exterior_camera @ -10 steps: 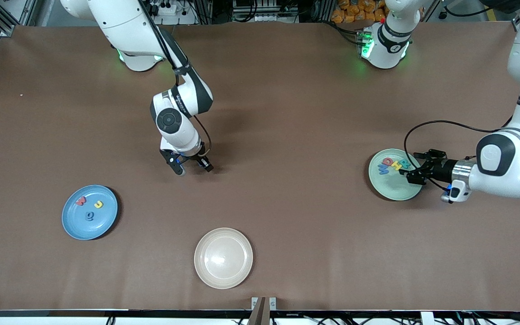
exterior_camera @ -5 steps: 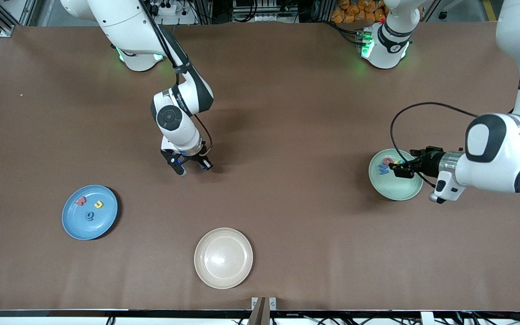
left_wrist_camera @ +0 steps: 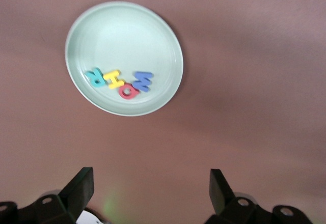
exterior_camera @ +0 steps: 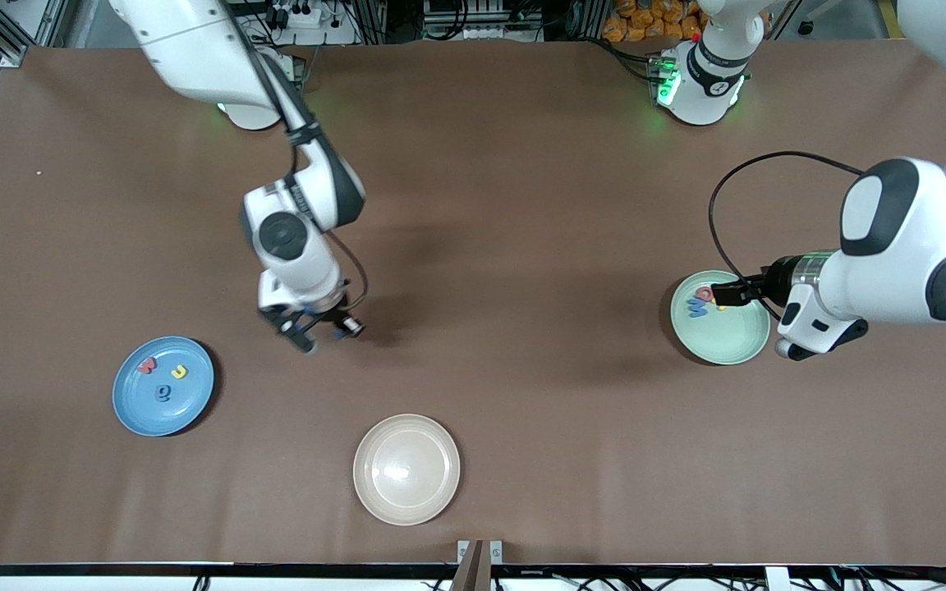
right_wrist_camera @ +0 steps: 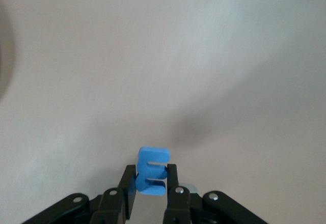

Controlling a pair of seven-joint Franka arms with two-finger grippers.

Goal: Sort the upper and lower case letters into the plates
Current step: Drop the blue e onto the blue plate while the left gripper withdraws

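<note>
My right gripper over bare table, clenched on a blue letter E, my left gripper spread wide above the mint plate holding four letters, blue plate toward my right arm's end.

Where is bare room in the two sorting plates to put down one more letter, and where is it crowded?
The mint green plate is crowded along one side, where four letters lie in a row; the rest of its floor is bare. The blue plate has three letters toward its farther half; the nearer part is bare.
</note>
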